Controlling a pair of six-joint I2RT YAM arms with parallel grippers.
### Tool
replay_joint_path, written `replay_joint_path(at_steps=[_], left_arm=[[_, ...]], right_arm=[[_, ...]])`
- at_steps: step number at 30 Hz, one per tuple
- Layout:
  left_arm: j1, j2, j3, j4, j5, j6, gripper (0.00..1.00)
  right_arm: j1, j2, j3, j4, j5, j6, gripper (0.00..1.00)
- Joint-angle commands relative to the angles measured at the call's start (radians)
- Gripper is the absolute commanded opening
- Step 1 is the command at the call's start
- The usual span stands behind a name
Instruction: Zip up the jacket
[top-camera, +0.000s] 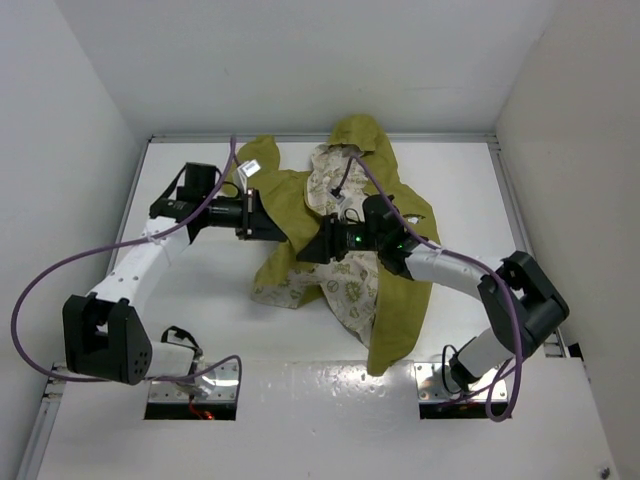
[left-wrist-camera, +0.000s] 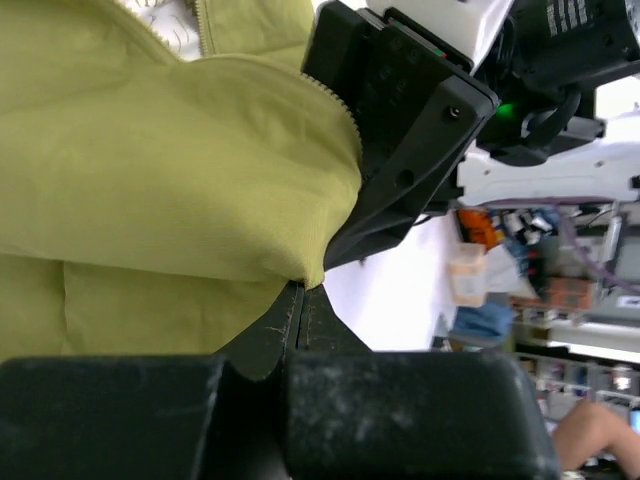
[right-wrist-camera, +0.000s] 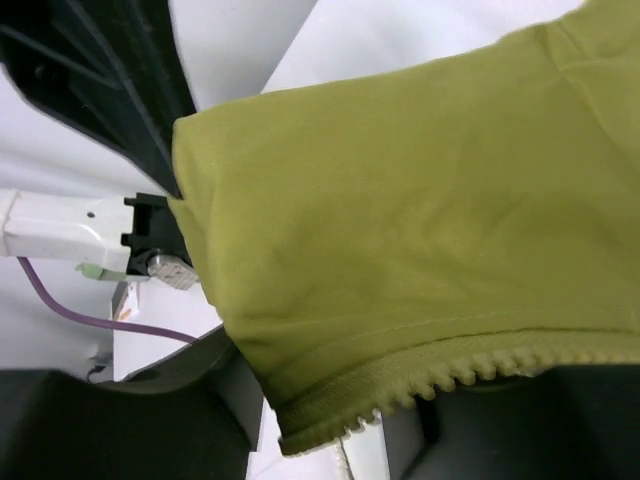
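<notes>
Evidently you are in the gathering step, with nothing zipped yet. From the top view, the small olive-green hooded fabric jacket (top-camera: 395, 290) lies spread open mid-way across the white table (top-camera: 200, 330), hood at the far end, with the cream lining and its small green motifs showing. The left gripper (top-camera: 283, 228) and the right gripper (top-camera: 308, 248) meet at the jacket's left front panel, almost touching each other.

In the left wrist view, your left fingers (left-wrist-camera: 270, 335) are pressed together on a corner of soft, matte, creased cloth. The right gripper's black body sits just beyond it.

In the right wrist view, a row of moulded olive zipper teeth (right-wrist-camera: 450, 375) runs along the hem, which drapes over the right jaws. They are not clamped yet.

Next, I judge, you must find the slider and pin end and bring the two front edges together. The limp cloth will sag and fold.
</notes>
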Motion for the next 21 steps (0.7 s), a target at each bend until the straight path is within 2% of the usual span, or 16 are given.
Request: replay_joint_path(at_steps=[1,3,5,6,7,8,9,10,12,13,15,17,21], left_arm=[[0.033,-0.004,-0.021,0.079,0.081,-0.078,0.0],[0.067,-0.004,-0.021,0.091,0.081,-0.091,0.0],[0.082,-0.015,-0.021,0.112,0.072,-0.091,0.0],[0.102,-0.025,-0.021,0.112,0.072,-0.08,0.0],[0.102,-0.025,-0.021,0.112,0.061,-0.069,0.0],[0.115,-0.038,-0.021,0.122,0.038,-0.052,0.0],[0.115,-0.06,-0.011,0.122,0.023,-0.029,0.25],[0.115,-0.074,-0.001,0.108,0.007,0.044,0.44],[0.115,-0.105,0.018,0.047,-0.062,0.127,0.69],[0.115,-0.122,0.032,0.025,-0.082,0.196,0.88],[0.115,-0.159,0.06,-0.051,-0.105,0.265,0.98],[0.115,-0.191,0.069,-0.126,-0.105,0.349,0.99],[0.089,-0.243,0.069,-0.188,-0.125,0.379,0.99]], right_arm=[[0.003,0.009,0.056,0.075,-0.025,-0.001,0.39],[0.006,0.009,0.054,0.08,-0.04,0.006,0.32],[0.011,0.003,0.054,0.089,-0.06,0.023,0.17],[0.011,-0.003,0.051,0.089,-0.065,0.032,0.06],[0.011,-0.006,0.054,0.089,-0.072,0.041,0.0],[0.009,-0.008,0.062,0.085,-0.084,0.072,0.0],[0.011,-0.009,0.068,0.083,-0.094,0.087,0.0],[0.012,-0.012,0.074,0.088,-0.11,0.101,0.0],[0.012,-0.009,0.094,0.114,-0.14,0.164,0.0],[0.011,-0.008,0.1,0.123,-0.144,0.182,0.0],[0.014,-0.008,0.12,0.131,-0.149,0.253,0.0],[0.021,-0.008,0.129,0.137,-0.167,0.302,0.0],[0.044,0.0,0.175,0.149,-0.184,0.418,0.0]])
